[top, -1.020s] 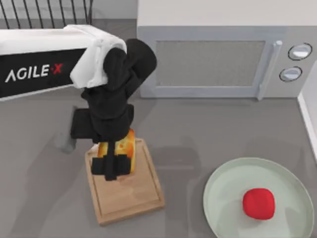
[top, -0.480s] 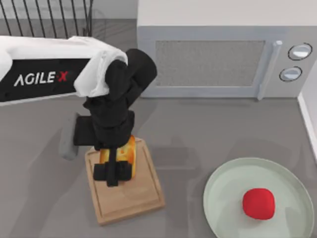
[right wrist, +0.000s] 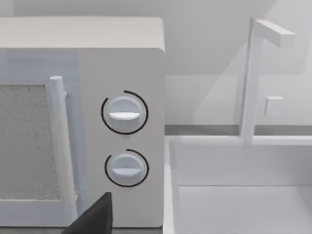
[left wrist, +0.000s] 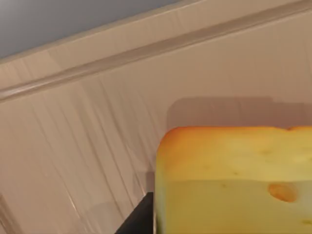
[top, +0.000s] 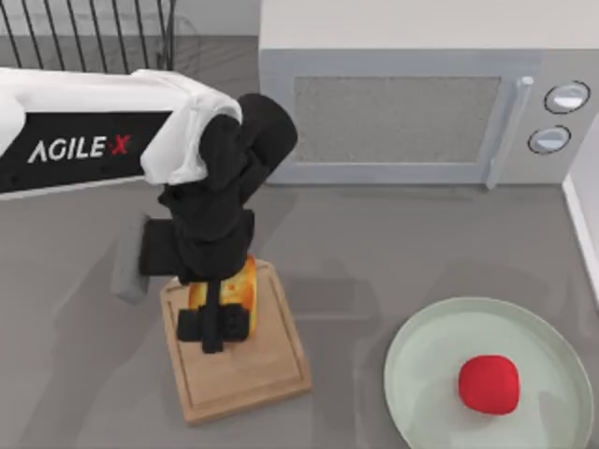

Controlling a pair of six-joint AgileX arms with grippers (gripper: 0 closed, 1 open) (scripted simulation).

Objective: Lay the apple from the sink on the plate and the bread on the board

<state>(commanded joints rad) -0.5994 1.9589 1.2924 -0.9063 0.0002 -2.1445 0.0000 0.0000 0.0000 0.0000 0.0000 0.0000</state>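
A golden-yellow bread (top: pixel 241 283) chunk stands on the light-wood board (top: pixel 271 365) at front left. My left gripper (top: pixel 217 325) reaches down over it and is shut on the bread. The left wrist view shows the bread (left wrist: pixel 234 180) close up against the board (left wrist: pixel 73 136), with one dark fingertip (left wrist: pixel 139 219) beside it. The red apple (top: pixel 489 383) lies on the pale green plate (top: pixel 421 374) at front right. A dark part of my right gripper (right wrist: pixel 95 219) shows in the right wrist view, facing the microwave and sink.
A white microwave (top: pixel 412 103) stands along the back, its knobs (right wrist: pixel 124 113) facing the right wrist camera. The white sink (right wrist: pixel 234 195) with its faucet (right wrist: pixel 253 73) lies right of it. A black wire rack (top: pixel 94 28) is at the back left.
Over the last second my left arm shifted slightly right and toward the table's front with the bread. Since half a second ago almost nothing has moved.
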